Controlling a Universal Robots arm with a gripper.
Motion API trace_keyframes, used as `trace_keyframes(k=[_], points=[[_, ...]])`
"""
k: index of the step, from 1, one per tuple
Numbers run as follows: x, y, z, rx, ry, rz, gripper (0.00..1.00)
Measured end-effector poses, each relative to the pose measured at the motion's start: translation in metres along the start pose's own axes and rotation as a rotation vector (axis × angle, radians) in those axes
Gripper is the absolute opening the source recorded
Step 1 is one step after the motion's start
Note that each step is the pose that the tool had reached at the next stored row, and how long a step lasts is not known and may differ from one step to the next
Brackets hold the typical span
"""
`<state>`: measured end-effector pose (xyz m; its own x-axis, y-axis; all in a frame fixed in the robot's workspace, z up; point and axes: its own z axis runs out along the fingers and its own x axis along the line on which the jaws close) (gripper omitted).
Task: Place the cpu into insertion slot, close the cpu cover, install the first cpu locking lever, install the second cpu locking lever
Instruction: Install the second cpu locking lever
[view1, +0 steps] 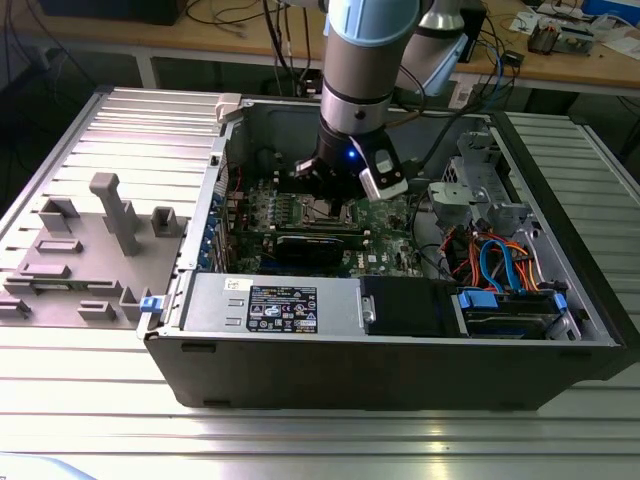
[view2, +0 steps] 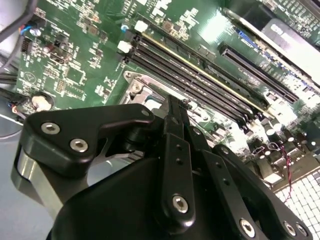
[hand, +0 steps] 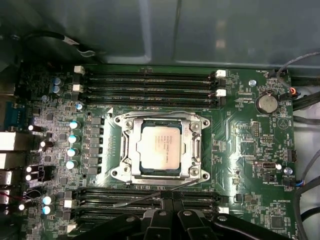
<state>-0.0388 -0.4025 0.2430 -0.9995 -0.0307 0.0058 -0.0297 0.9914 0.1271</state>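
In the first wrist view the cpu (hand: 160, 146), a silver-grey square, lies in the insertion slot (hand: 116, 122) on the green board. The silvery cpu cover (hand: 192, 145) lies flat around it, with the chip showing through its window. A thin wire locking lever (hand: 142, 198) runs slanted along the socket's side nearest the gripper, its free end over the memory slots. My gripper (hand: 168, 201) is shut, its black tips right at that lever. In the second wrist view the gripper (view2: 173, 103) points down beside the socket's corner (view2: 136, 89). The exterior view shows the gripper (view1: 327, 188) just above the insertion slot (view1: 326, 211) inside the open case.
Long memory slots (hand: 145, 85) flank the socket on two sides. A black graphics card (view1: 315, 245), a power supply (view1: 285, 305), a drive bay with blue parts (view1: 505, 300) and loose cables (view1: 490, 255) fill the case. A grey fixture (view1: 100, 250) stands on the exterior view's left.
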Motion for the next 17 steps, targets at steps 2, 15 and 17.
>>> trace_keyframes(k=[2,15,17], points=[[0.0024,-0.0013,0.0006,-0.0045,0.0014,0.000,0.11],[0.0283,-0.0083,0.0119,-0.0587,0.0003,0.000,0.11],[0.0284,-0.0109,0.0144,-0.0714,0.0005,0.000,0.11]])
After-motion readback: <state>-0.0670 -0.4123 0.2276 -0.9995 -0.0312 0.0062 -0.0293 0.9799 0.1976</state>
